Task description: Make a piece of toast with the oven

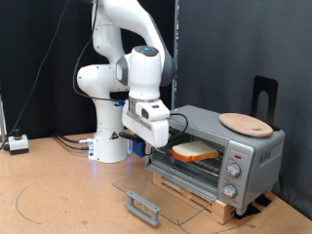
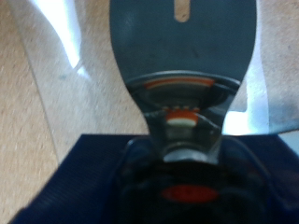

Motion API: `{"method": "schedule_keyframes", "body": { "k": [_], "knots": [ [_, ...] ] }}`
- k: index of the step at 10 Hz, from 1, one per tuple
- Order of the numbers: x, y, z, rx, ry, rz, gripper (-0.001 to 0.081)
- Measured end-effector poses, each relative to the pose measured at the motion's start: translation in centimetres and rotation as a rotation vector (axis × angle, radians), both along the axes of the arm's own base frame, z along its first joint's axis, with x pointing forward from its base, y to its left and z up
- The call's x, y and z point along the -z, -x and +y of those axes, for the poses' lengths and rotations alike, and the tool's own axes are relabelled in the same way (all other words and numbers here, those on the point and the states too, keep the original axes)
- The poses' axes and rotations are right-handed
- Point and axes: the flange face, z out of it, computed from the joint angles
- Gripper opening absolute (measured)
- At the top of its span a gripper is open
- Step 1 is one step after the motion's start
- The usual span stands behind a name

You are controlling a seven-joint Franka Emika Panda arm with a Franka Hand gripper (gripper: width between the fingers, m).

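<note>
The oven (image 1: 249, 156) stands at the exterior view's right on a wooden slatted base, with its glass door (image 1: 156, 192) dropped open. The piece of toast (image 1: 195, 150) lies flat on the wire rack in the oven's mouth, its near edge towards the opening. My gripper (image 1: 166, 136) hangs just to the left of the toast, pointing straight down, holding a spatula. I cannot tell whether the fingers touch the toast. The wrist view is blurred: a dark grey shape (image 2: 182, 47) with thin orange streaks fills its middle, and no fingertips can be made out.
A round wooden plate (image 1: 246, 123) lies on the oven's roof. The door's grey handle (image 1: 144, 207) juts out low over the table. Two knobs (image 1: 234, 172) sit on the front panel. A black stand (image 1: 264, 97) rises behind the oven. A small white box (image 1: 18, 143) sits at the far left.
</note>
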Motion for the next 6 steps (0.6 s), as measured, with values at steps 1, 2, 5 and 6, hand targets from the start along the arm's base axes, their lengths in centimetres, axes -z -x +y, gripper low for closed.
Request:
{"method": "schedule_keyframes", "body": {
  "k": [1,2,5,6],
  "knots": [
    [0.0,0.0,-0.4,0.016,-0.035,-0.008,0.0397],
    [0.0,0.0,-0.3,0.005,-0.022,-0.005,0.0397],
    [-2.0,-0.2,-1.2,0.067,-0.178,-0.064,0.0397],
    [-3.2,-0.1,-1.8,0.069,-0.234,-0.089,0.0397]
  ]
}}
